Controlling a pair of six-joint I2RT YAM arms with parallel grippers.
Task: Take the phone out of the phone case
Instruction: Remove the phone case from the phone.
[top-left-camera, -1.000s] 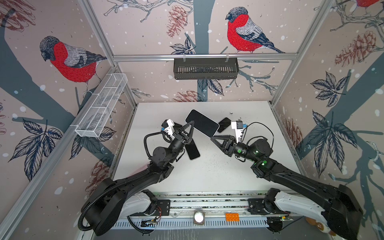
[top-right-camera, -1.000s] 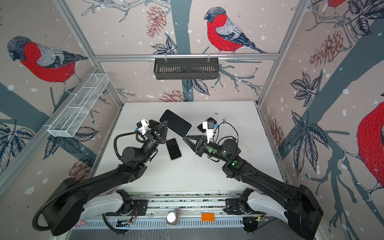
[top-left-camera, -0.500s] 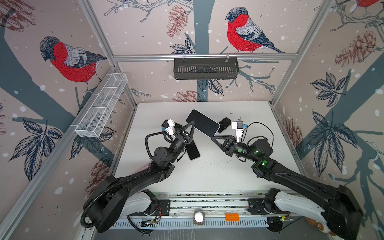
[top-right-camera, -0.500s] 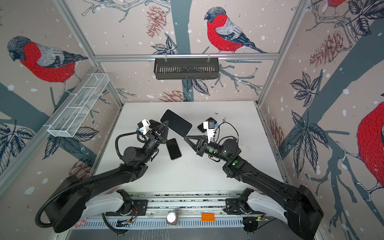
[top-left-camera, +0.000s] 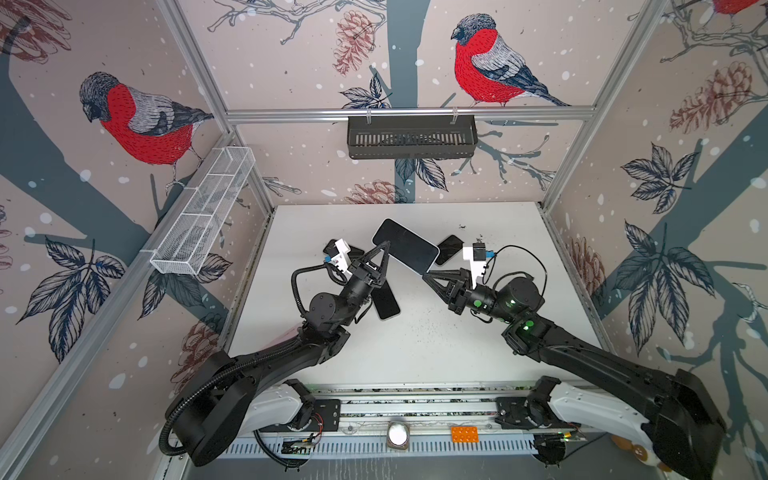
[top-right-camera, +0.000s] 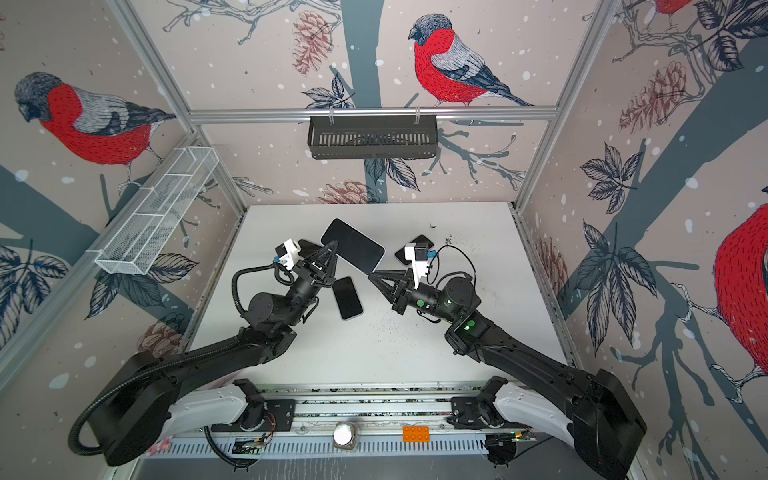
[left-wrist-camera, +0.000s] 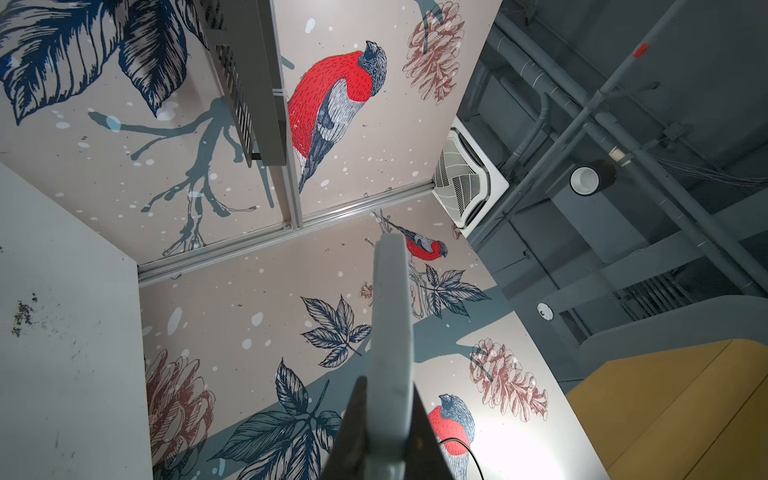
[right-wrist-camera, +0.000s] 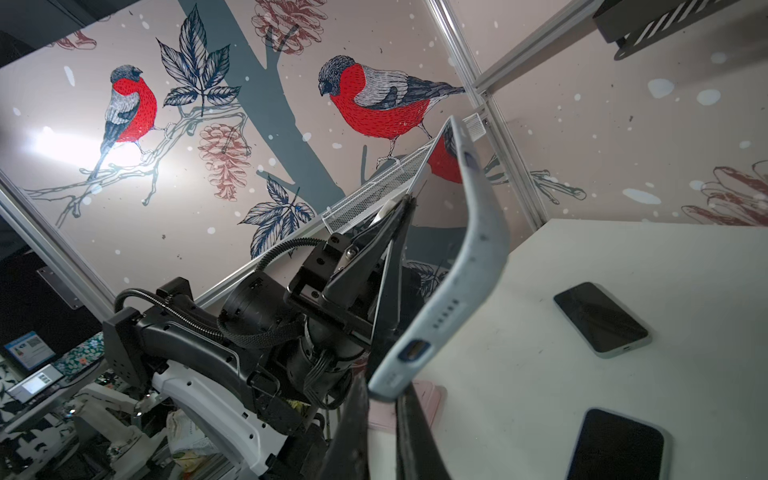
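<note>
1. Dark-screened phone (top-left-camera: 405, 246) in pale-blue soft silicone case (right-wrist-camera: 478, 232): held aloft, frame centre.
2. Left gripper (top-left-camera: 386, 248), right gripper (top-left-camera: 427, 275): both clenched on case edges.
3. Case likely flexes (phone stiff, slippery); peel at corner.

We've got the black-screened slab phone (top-left-camera: 405, 245) up in the air above the table, screen up and tilted, sitting in its pale blue-grey soft rubbery case (right-wrist-camera: 478, 249). In the right wrist view the case's side rim looks bowed, maybe peeling off one corner, hard to tell.
</note>
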